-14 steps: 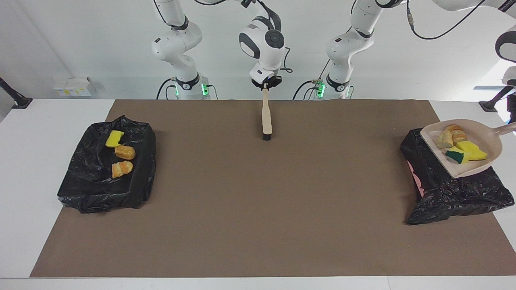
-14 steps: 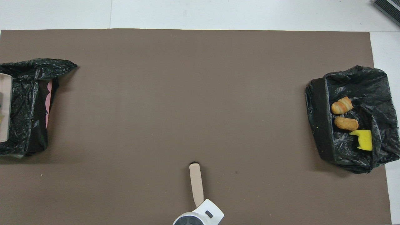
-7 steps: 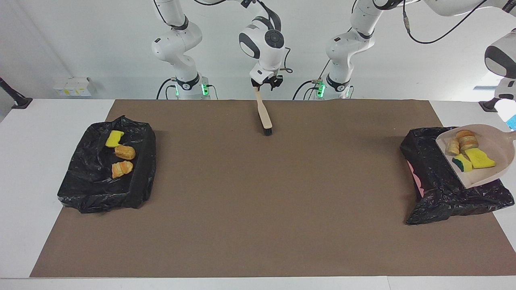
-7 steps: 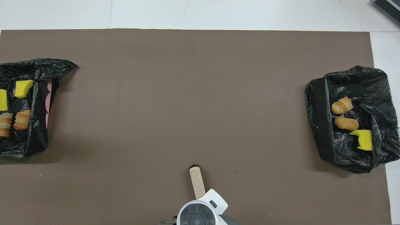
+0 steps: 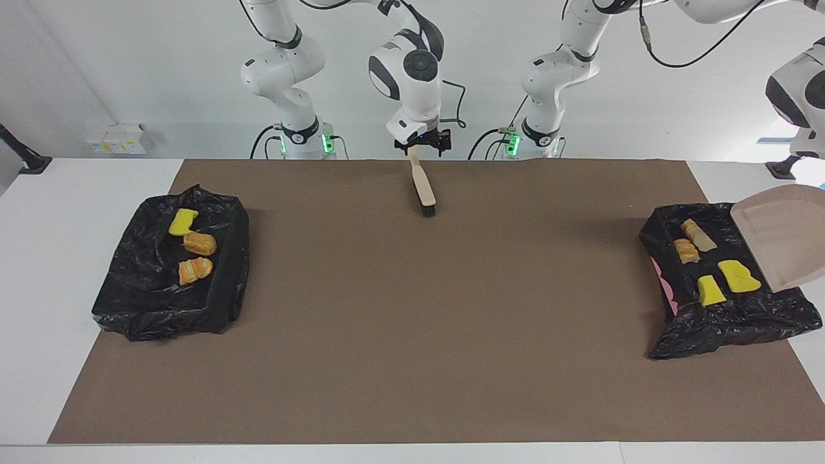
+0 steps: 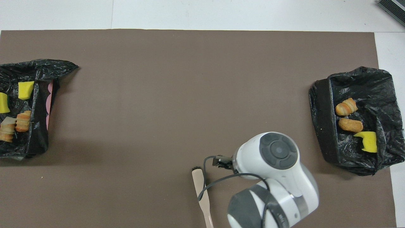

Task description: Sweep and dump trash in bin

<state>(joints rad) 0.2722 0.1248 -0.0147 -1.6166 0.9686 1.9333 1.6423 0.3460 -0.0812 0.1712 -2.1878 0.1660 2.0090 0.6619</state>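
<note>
- While the right gripper (image 5: 423,145) spreads wide just above the long beige brush (image 5: 423,187), four yellow-sponge and tan bread scraps (image 5: 735,276) lie in the black-bagged bin (image 5: 709,325).
- A beige plastic dustpan (image 5: 783,238) tilts over that bin (left gripper unseen, closed).

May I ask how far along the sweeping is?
Done: seven yellow sponge and bread-like scraps lie in the black-lined bins, four in one, three in the other. In hand: left gripper, off-frame, holds the empty beige dustpan over a bin; open right gripper hangs over the beige brush. Left: setting the dustpan down.
</note>
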